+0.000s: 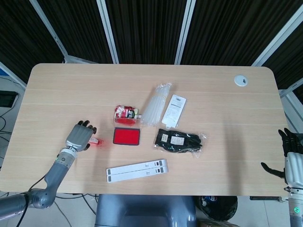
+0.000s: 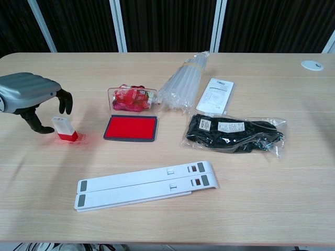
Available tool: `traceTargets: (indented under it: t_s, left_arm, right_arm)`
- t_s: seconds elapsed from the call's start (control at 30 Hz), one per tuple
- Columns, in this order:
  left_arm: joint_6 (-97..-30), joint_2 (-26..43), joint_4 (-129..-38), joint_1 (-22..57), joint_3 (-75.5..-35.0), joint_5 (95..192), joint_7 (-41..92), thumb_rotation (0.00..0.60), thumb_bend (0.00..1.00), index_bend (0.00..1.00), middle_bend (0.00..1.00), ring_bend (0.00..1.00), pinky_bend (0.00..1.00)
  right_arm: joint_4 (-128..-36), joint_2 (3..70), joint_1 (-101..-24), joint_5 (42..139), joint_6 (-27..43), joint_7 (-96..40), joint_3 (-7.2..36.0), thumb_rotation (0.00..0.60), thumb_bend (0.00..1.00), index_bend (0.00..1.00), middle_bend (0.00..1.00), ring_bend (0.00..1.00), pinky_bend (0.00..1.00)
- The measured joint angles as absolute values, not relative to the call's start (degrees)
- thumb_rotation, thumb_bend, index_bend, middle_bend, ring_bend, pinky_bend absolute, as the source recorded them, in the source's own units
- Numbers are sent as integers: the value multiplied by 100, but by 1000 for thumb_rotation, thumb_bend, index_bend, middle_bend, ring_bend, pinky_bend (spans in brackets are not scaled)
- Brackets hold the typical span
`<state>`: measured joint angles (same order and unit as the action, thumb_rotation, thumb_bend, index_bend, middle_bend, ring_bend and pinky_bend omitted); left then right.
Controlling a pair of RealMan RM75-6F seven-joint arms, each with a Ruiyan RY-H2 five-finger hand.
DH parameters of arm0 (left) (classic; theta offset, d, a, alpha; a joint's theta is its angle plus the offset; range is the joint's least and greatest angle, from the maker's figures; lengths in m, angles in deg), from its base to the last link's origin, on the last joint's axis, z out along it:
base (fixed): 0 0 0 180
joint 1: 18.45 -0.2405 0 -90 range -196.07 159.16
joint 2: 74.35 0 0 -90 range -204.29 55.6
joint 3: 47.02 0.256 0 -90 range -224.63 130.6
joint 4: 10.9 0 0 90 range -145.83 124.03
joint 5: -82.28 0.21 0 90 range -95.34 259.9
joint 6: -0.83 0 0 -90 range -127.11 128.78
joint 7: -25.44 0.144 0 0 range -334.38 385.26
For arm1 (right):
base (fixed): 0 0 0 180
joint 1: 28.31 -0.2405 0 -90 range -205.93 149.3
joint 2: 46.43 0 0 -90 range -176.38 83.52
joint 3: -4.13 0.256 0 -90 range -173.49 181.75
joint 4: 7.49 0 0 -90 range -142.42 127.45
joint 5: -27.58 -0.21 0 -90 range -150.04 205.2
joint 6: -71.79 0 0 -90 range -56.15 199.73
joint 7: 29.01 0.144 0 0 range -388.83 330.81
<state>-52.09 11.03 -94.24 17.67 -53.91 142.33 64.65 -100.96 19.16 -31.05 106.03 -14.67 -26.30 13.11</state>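
the left robot hand (image 2: 32, 98) hangs over the small red-and-white stamp (image 2: 64, 129), which stands on the worktop (image 1: 71, 90) to the left of the red ink pad (image 2: 131, 128). the chest view shows this from the side: the fingers (image 2: 65, 100) curl downward above the stamp and the thumb drops just to its left, with nothing held and a gap visible between robot hand and stamp. the head view, from above, puts that robot hand over the stamp's left end and cannot settle whether they touch.

the right robot hand (image 1: 292, 158) shows in the head view alone, over the worktop's right edge, fingers spread and holding nothing; the chest view leaves it out of frame.

behind the ink pad lies a clear box of red items (image 2: 132, 99), and to its right a bundle of clear sticks (image 2: 183, 83) and a white card (image 2: 218, 95). a black item in a clear bag (image 2: 235, 134) lies right of the pad, and a folded white stand (image 2: 144, 185) lies nearest the front edge.
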Motion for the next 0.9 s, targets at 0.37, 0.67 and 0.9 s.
traceTargets:
  t_s: [0.37, 0.67, 0.9]
  left_arm:
    - [-5167, 1273, -9226, 1889, -5286, 14169, 6435, 600, 289, 448, 421, 173, 236]
    - [-5153, 1318, -9141, 1920, -5184, 14188, 6365, 600, 334, 478, 449, 183, 236]
    - [-5179, 1326, -9086, 1938, -5136, 14213, 6320, 600, 335, 485, 459, 184, 236]
  right_arm:
    - [-10081, 1917, -3100, 10628, -1482, -2592, 1307, 600, 42, 0, 0, 0, 177]
    - [-10075, 1918, -3096, 10634, -1487, -2584, 1305, 600, 52, 0, 0, 0, 177]
    - [-10080, 1918, -3095, 10630, -1489, -2575, 1308, 600, 54, 0, 0, 0, 177]
